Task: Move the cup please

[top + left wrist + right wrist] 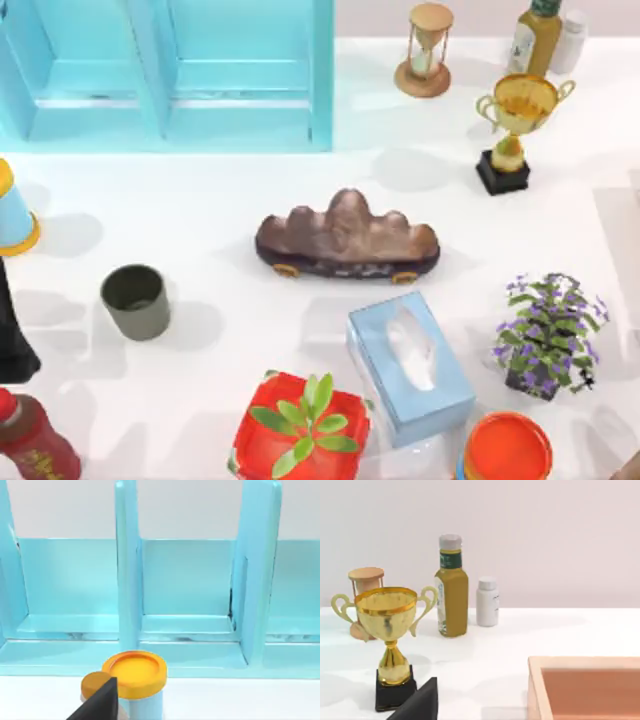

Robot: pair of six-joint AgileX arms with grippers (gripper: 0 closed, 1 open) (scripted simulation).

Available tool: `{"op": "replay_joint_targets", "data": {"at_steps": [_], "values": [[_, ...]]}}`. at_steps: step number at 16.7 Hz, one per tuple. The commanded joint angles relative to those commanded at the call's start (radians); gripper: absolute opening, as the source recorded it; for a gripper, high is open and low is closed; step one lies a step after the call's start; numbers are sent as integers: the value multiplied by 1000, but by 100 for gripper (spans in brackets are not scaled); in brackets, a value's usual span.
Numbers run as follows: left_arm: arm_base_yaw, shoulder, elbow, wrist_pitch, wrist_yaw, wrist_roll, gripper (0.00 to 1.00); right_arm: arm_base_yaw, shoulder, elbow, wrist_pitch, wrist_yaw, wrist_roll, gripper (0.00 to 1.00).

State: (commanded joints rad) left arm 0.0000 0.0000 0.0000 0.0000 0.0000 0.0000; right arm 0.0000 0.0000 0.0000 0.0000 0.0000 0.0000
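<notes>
**Olive cup stands free at the table's left, both grippers mostly out of sight**

From the top view I see the cup, a plain olive tumbler with a dark inside, standing upright on the white table at the left side, nothing touching it. A light blue cone cup with an orange rim sits near it at the left edge, cut off by the frame. A dark shape juts in at the left edge just beside the cup; I cannot tell what it is. Below it a red bottle is cropped at the corner.

Mid-table lies a brown rock-shaped ornament, with a blue tissue box in front of it and a red pot holding a green plant beside that, partly cut off. An orange lid is cropped at the bottom. On the right side stand a purple-flowered plant, a golden trophy, an hourglass and a yellow-green bottle. The light blue shelf fills the far left.

The left wrist view shows a single dark fingertip of my left gripper in front of the cone cup; I cannot tell whether its jaws are apart. The right wrist view gives the same sliver of my right gripper near the trophy, beside a wooden tray that is cut off; its jaws I cannot judge either
</notes>
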Motion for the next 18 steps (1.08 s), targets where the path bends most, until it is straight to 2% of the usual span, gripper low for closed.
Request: {"op": "replay_joint_targets", "data": {"at_steps": [4, 8, 12, 18], "values": [[-16, 33, 33, -24, 4, -5, 100, 0, 0, 0, 0, 0, 0, 100], [-86, 224, 223, -169, 12, -37, 100, 0, 0, 0, 0, 0, 0, 100], [-170, 583, 554, -423, 5, -93, 100, 0, 0, 0, 0, 0, 0, 100], [-300, 1281, 1095, -863, -1, -208, 100, 0, 0, 0, 0, 0, 0, 100]]}}
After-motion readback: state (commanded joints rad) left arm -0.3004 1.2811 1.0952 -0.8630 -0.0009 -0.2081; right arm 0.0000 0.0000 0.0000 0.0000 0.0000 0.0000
